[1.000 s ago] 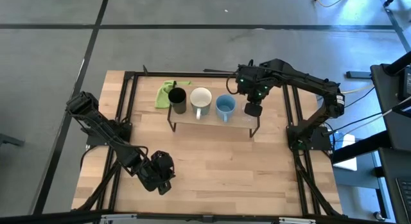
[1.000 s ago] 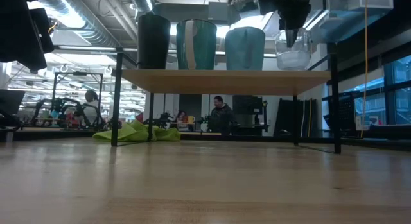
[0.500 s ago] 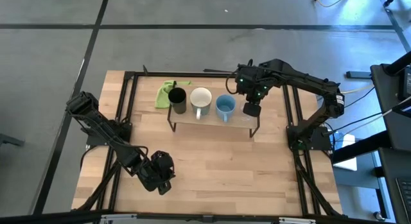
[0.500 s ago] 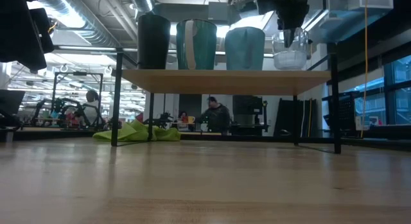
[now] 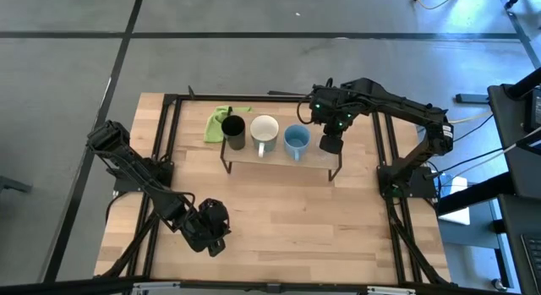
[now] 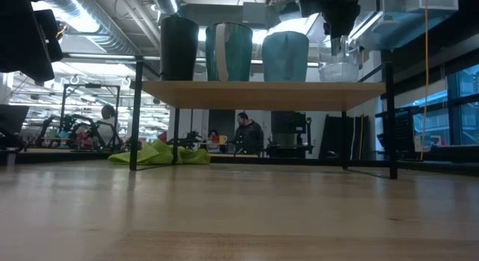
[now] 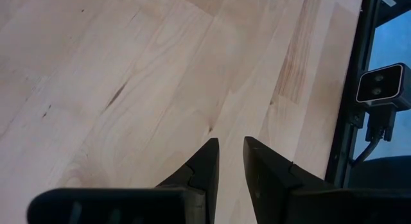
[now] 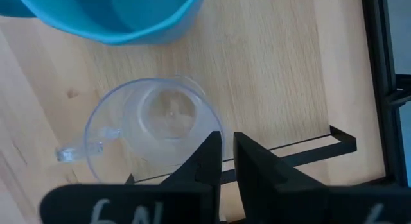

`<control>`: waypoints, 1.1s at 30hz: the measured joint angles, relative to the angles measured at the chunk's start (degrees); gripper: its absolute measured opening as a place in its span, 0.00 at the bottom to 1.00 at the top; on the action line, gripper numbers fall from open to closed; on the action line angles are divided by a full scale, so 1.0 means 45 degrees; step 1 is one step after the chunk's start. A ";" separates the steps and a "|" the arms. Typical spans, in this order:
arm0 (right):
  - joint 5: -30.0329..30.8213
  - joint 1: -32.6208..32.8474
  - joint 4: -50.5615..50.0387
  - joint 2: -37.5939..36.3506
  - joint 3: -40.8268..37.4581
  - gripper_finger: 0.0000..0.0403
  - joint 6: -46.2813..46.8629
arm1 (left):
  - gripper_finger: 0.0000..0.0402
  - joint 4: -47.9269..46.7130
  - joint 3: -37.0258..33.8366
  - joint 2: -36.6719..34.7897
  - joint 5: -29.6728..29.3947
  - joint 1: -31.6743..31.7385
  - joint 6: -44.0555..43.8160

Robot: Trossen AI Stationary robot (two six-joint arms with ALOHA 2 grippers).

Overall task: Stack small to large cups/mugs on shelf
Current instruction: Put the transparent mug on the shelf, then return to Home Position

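Observation:
On the shelf (image 5: 279,164) a black cup (image 5: 234,133), a white mug (image 5: 265,131) and a light blue mug (image 5: 297,141) stand upright in a row on their bases. The clear cup (image 8: 154,124) is at the shelf's right end, right of the blue mug (image 8: 115,15), with its handle (image 8: 74,150) sticking out. My right gripper (image 5: 331,144) hangs over it, opening at its rim. In the low view the clear cup (image 6: 338,69) has its base at the level of the shelf top (image 6: 262,87). My left gripper (image 7: 230,161) is low over the table's near left, slightly open, touching nothing. My right gripper is opening at the clear cup's rim (image 8: 218,131), on the side away from the handle. One finger (image 8: 207,156) is inside the cup and the other (image 8: 249,158) outside. The fingers come from above, pointing down. The cup is upright.
A green cloth (image 5: 220,122) lies on the table behind the shelf's left end. Black frame rails (image 5: 389,160) run along the table's sides. Bare wood (image 5: 287,219) stretches in front of the shelf. People (image 6: 247,134) are in the room behind.
My right gripper has opened a little at the clear cup's rim, at the shelf's right end.

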 joint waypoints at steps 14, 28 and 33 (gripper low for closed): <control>0.0127 0.0000 -0.0112 -0.0010 0.0000 0.13 0.0019 | 0.17 0.0000 0.0000 0.0000 0.0000 -0.0005 -0.0008; -0.0298 0.0363 -0.0597 -0.0055 0.3940 0.18 0.0641 | 0.17 0.0000 0.0000 0.0000 0.0000 -0.0003 0.0005; -0.0159 0.0697 -0.0614 -0.0050 0.5375 0.18 0.1245 | 0.17 0.0009 0.0001 0.0000 0.0060 -0.0004 0.0000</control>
